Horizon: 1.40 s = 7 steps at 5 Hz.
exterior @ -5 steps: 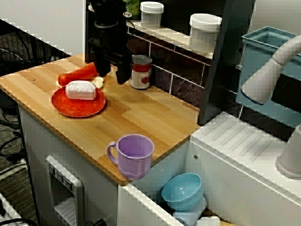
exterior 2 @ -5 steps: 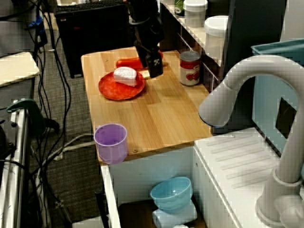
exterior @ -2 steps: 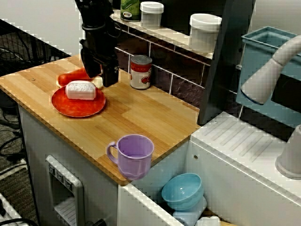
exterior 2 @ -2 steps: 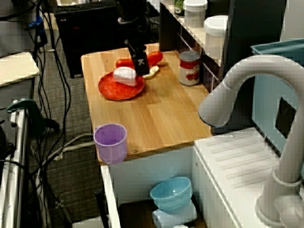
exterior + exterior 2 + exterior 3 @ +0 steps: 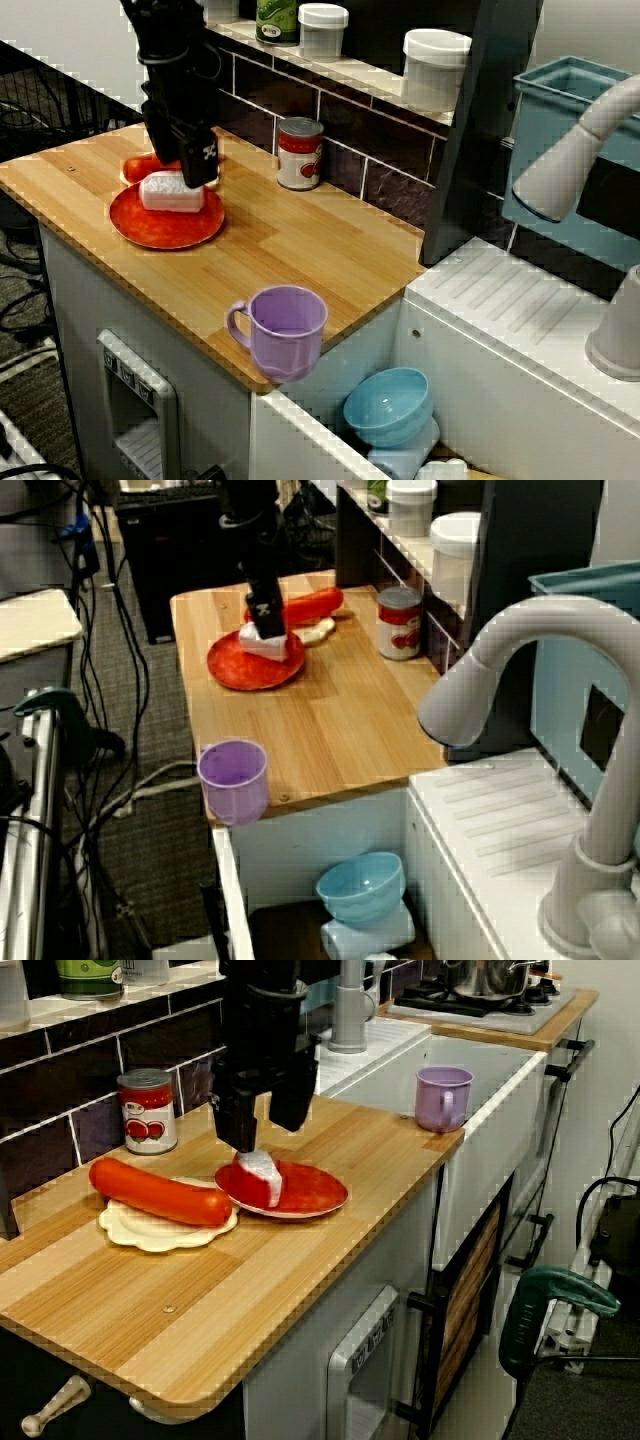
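Toy-kitchen wooden bench (image 5: 300, 250) along a tiled wall. The hand (image 5: 265, 1135) hangs right over the white block (image 5: 262, 1178) on the red plate (image 5: 315, 1192), fingers spread, gripping nothing; contact with the block is unclear. Red sausage (image 5: 150, 1192) on cream plate (image 5: 140, 1230) just beside. Tomato can (image 5: 147, 1110) behind, purple mug (image 5: 443, 1098) well apart.
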### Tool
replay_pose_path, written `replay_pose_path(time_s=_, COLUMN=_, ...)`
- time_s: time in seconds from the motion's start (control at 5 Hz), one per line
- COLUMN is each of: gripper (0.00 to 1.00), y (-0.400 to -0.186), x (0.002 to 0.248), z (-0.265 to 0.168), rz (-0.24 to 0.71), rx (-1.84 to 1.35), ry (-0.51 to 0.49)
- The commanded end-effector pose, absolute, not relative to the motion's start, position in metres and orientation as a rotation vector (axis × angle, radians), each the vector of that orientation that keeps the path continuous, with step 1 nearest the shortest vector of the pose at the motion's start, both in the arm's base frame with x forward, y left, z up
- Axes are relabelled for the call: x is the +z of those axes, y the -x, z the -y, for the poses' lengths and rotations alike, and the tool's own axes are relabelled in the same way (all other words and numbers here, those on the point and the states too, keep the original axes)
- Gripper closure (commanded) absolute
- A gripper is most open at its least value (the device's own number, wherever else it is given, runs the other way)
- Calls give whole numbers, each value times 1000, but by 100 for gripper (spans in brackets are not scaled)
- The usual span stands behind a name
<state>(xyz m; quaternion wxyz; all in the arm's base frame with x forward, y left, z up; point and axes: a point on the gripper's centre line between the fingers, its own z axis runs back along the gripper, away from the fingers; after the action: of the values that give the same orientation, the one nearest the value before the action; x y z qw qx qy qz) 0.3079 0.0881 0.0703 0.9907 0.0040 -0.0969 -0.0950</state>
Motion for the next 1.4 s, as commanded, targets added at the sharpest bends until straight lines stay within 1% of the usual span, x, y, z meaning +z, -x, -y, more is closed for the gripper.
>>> replay_pose_path(time_s=0.0, gripper=0, y=-298, x=83, z=-103, rz=246, rx=-267, ry=-46)
replay_pose_path(time_s=0.4, gripper=0, y=-296, x=79, z=-106, rz=250, rx=-287, ry=-65)
replay_pose_path(time_s=0.8, gripper=0, y=-298, x=71, z=-110, rz=256, rx=-319, ry=-102)
replay_pose_path(time_s=1.2, gripper=0, y=-303, x=74, z=-112, rz=235, rx=-316, ry=-86)
